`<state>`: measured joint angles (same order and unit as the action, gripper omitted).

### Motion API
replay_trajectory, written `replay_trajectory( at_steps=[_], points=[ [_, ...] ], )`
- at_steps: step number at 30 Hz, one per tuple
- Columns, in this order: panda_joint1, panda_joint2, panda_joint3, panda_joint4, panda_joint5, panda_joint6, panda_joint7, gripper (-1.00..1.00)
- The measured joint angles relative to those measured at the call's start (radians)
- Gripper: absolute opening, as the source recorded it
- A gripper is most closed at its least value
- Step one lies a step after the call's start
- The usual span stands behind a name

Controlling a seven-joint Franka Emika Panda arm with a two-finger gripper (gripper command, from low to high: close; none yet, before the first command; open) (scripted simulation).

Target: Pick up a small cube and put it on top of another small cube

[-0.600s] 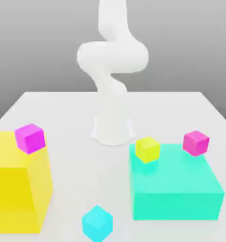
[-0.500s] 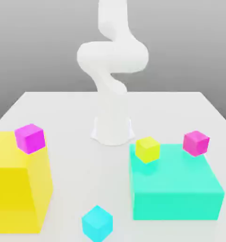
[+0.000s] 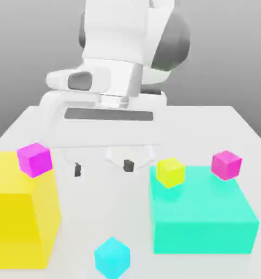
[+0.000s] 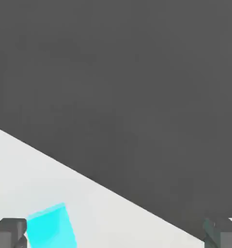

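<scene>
1. The gripper [image 3: 103,168] hangs above the table [image 3: 208,122], fingers spread wide and holding nothing; both dark fingertips [image 3: 129,165] are apart from every object.
2. The small cube [image 3: 112,256], light cyan, rests on the table near the front edge, between the yellow block [image 3: 18,218] and the teal block [image 3: 203,215]. In the hand view it [image 4: 51,226] lies close to one fingertip [image 4: 8,233].
3. A yellow cube [image 3: 170,171] and a magenta cube [image 3: 226,164] sit on the teal block.
4. A second magenta cube [image 3: 34,159] sits on the yellow block.
</scene>
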<state>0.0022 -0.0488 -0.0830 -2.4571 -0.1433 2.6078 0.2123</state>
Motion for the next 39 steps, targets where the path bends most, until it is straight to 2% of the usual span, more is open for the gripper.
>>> replay_trajectory(
  at_steps=[7,12,13,20,25,32,39],
  points=[
    [-0.057,0.243,0.055,-0.052,0.134,0.116,-0.32,0.0],
    [-0.075,0.424,0.076,-0.029,0.154,0.255,-0.359,0.0],
    [-0.074,0.444,0.075,-0.026,0.155,0.271,-0.36,-1.0],
    [-0.076,0.44,0.076,-0.027,0.155,0.266,-0.36,-1.0],
    [-0.071,0.281,0.074,-0.056,0.15,0.136,-0.353,-1.0],
    [0.096,0.052,0.177,-0.129,0.114,-0.023,-0.007,-1.0],
    [0.234,-0.176,0.297,-0.209,0.192,-0.168,0.293,-1.0]
  ],
)
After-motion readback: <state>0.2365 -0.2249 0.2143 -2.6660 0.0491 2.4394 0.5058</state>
